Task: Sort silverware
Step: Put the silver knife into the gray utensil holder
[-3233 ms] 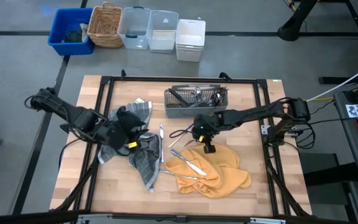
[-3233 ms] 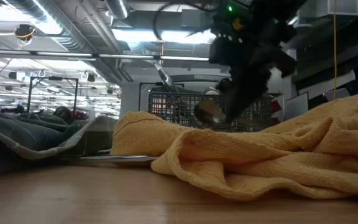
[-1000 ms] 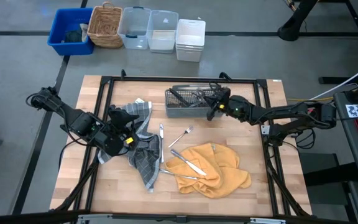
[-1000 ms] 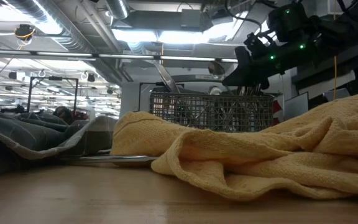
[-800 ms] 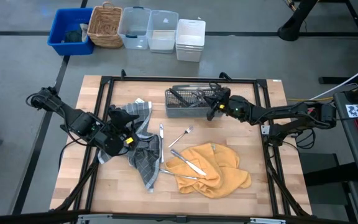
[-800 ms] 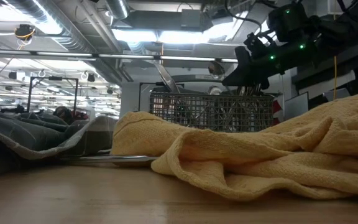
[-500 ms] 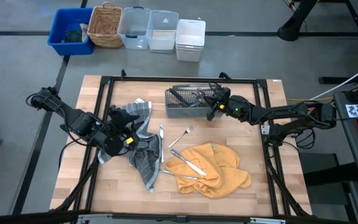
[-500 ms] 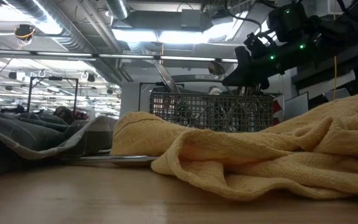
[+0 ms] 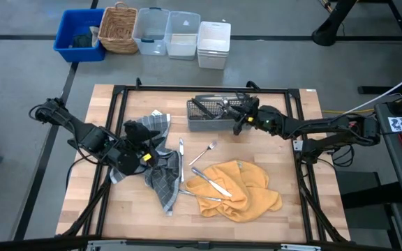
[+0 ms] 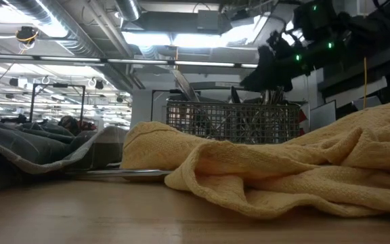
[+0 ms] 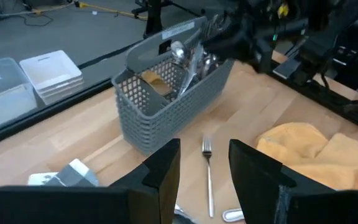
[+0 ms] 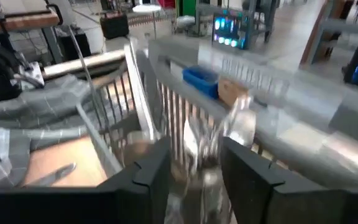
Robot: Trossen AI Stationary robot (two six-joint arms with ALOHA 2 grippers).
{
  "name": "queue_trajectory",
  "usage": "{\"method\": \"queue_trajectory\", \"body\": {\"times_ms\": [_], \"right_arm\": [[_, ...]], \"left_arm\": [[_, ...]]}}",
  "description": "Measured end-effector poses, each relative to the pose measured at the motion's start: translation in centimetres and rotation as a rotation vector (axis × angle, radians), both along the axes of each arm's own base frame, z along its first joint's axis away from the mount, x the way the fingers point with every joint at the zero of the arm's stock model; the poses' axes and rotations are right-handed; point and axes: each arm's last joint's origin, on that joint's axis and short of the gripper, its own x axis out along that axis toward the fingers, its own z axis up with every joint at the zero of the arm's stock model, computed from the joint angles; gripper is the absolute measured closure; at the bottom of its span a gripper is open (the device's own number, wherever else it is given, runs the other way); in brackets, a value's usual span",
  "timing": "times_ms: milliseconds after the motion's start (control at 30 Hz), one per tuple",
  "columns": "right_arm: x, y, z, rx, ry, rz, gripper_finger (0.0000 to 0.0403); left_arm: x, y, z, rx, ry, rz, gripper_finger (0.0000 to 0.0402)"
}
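Over the caddy's right end: right gripper [image 9: 241,116] spread, nothing held.

Right gripper hangs at the grey mesh caddy [image 9: 215,115], fingers [image 12: 151,168] apart with only caddy wire and upright spoons between them; likely a drop-off spot, since sorted silverware [image 11: 191,56] stands there with spoon heads up. Left gripper [image 9: 135,148] waits high over the grey checked cloth [image 9: 160,178], fingers parted, empty, aimed at a loose fork [image 9: 204,150] on the counter [image 9: 103,202]. A knife [image 9: 212,180] lies across the yellow towel [image 9: 246,192]; another [image 9: 181,159] lies beside the cloth. Unsorted pieces remain.
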Motion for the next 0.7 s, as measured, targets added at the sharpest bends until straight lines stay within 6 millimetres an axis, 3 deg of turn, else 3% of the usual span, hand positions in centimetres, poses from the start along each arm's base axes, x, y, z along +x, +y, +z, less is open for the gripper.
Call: {"method": "queue_trajectory", "body": {"times_ms": [200,433,700], "right_arm": [[-0.5,0.2,3.7,-0.070,0.025,0.016,0.0263],[-1.7,0.5,7.7,-0.080,0.040,0.025,0.0262],[-2.4,1.0,9.2,-0.061,0.037,0.113,0.0262]], "left_arm": [[2.4,0.7,-0.8,-0.141,0.051,-0.043,0.0274],[5.8,3.4,-2.3,-0.352,0.115,-0.060,0.0274],[10.1,5.5,-4.9,-0.482,0.141,-0.089,0.0274]]}}
